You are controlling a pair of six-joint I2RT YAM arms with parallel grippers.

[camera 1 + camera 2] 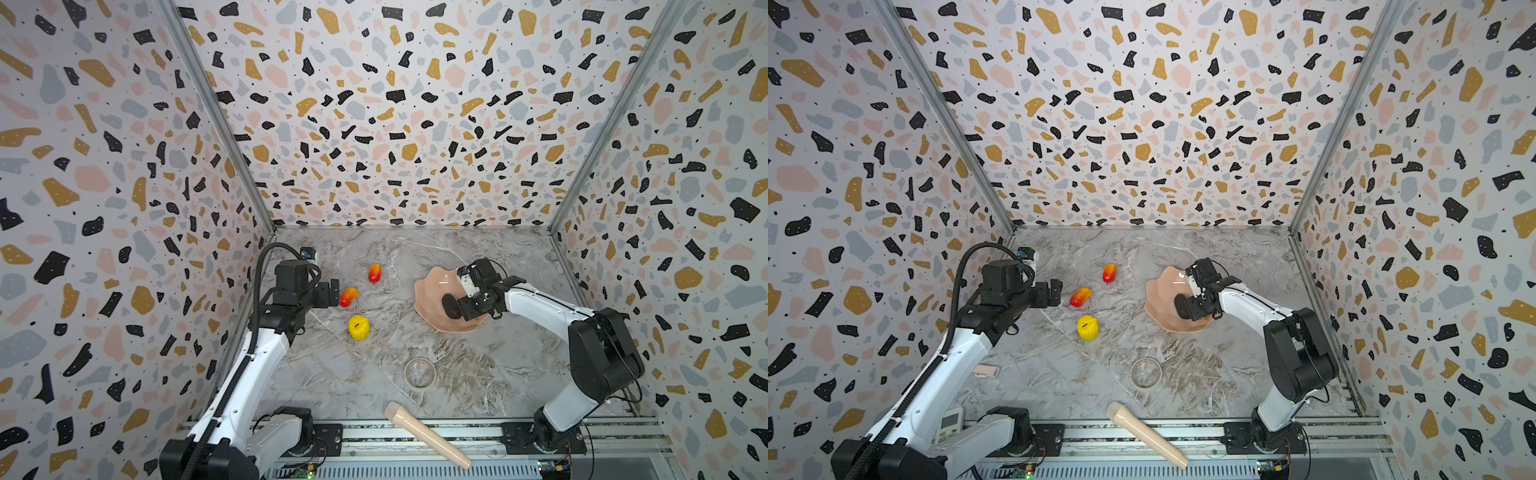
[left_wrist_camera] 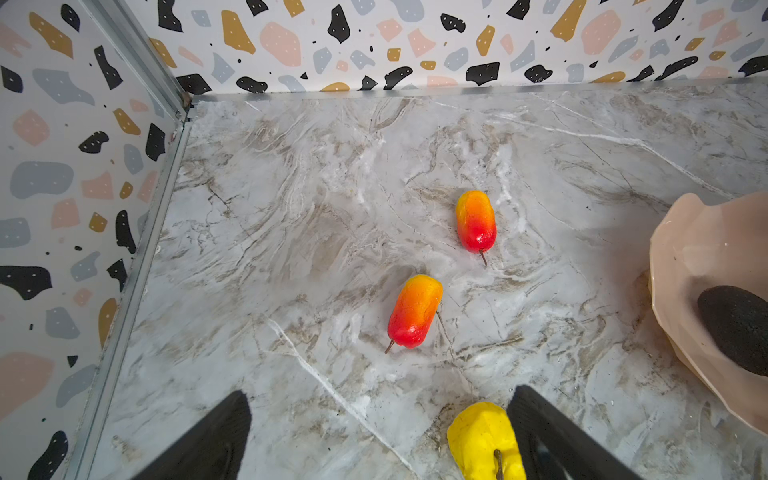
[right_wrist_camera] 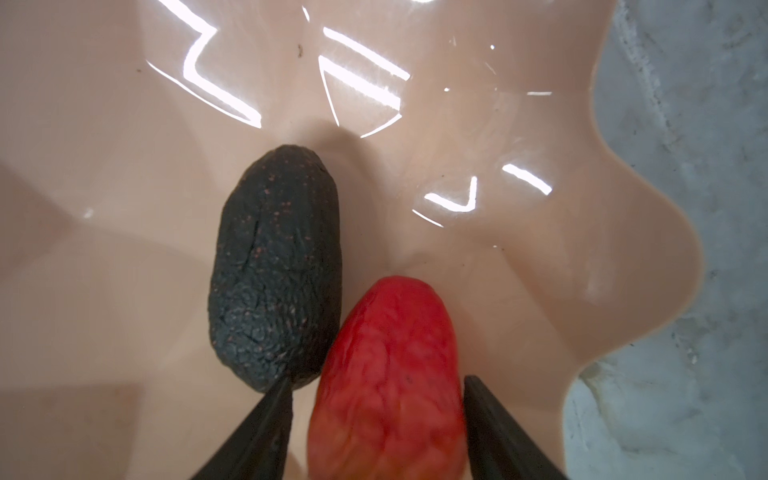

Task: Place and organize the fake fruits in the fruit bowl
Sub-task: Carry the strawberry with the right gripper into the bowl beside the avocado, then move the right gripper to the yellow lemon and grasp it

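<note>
Bowl (image 1: 432, 286) mid crowded w/ avocado (image 1: 451, 306) + strawberry (image 3: 386, 374), far side bare, table (image 1: 395, 257) open beside it

This looks like a robot test cell in a laboratory, not a home. Three flat walls with printed terrazzo pattern (image 1: 374, 104) stand in bare aluminium corner posts (image 1: 219, 118) around a marble-print tabletop (image 1: 374, 390). A white-and-black robot arm on the left (image 1: 232, 399) and its twin on the right (image 1: 540, 307) are bolted to a grey metal rail (image 1: 415, 434), beside an open circuit board (image 1: 555, 466). The bumpy yellow fruit (image 1: 358, 327) is plastic.
</note>
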